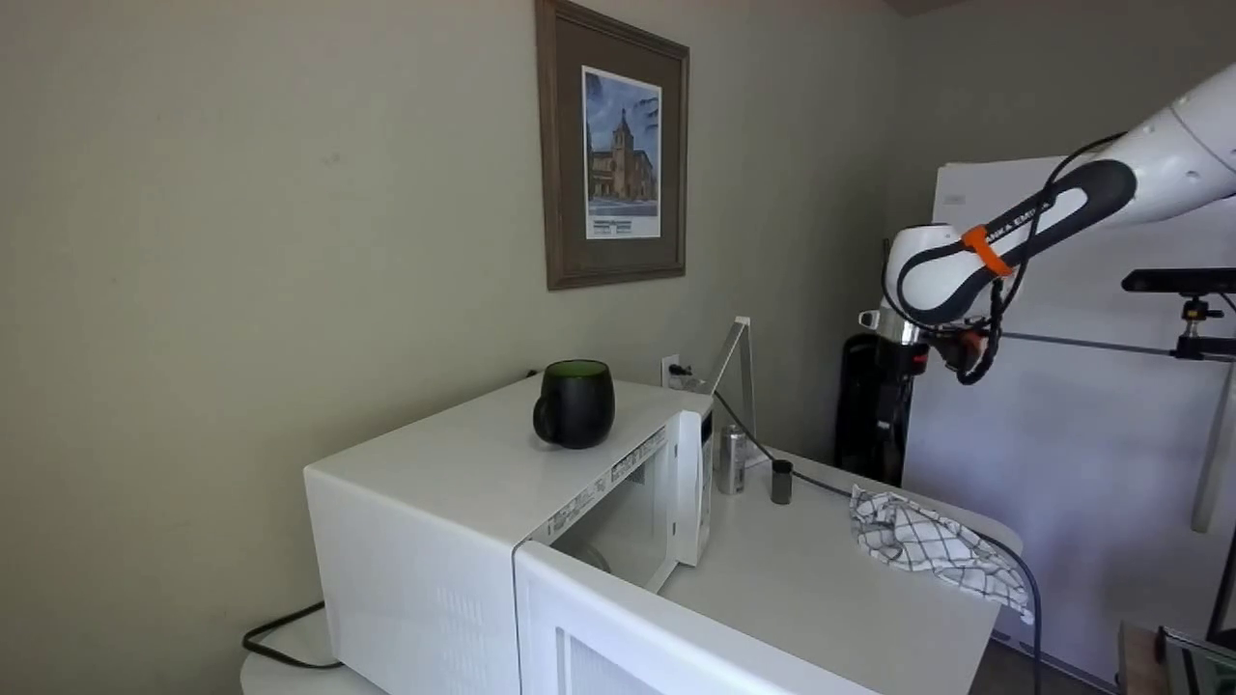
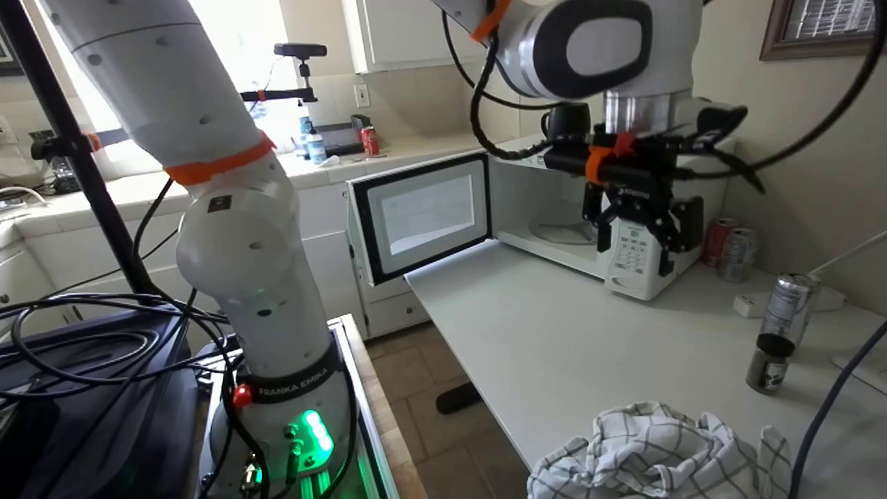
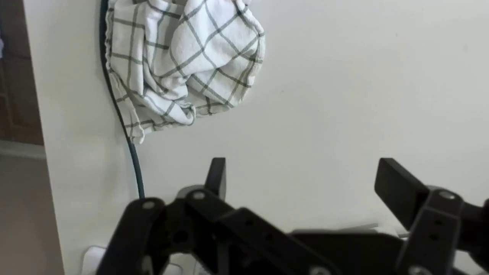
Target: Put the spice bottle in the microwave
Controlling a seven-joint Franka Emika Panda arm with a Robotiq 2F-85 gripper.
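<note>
The spice bottle (image 1: 781, 482) is small and dark and stands upright on the white table, in front of a silver can. It also shows in the other exterior picture (image 2: 768, 367) near the right edge. It is out of view in the wrist view. The white microwave (image 1: 415, 550) stands on the table with its door (image 2: 429, 215) swung wide open. Its hollow with a glass turntable (image 2: 565, 232) shows. My gripper (image 2: 635, 251) hangs above the table, in front of the microwave's control panel in that view. In the wrist view my gripper (image 3: 300, 164) is open with nothing between its fingers.
A black mug (image 1: 576, 405) stands on top of the microwave. A silver can (image 1: 731, 460) stands beside the bottle. A checkered cloth (image 3: 187, 61) and a dark cable (image 3: 135, 164) lie on the table (image 3: 336, 95). More cans (image 2: 736, 255) stand beside the microwave.
</note>
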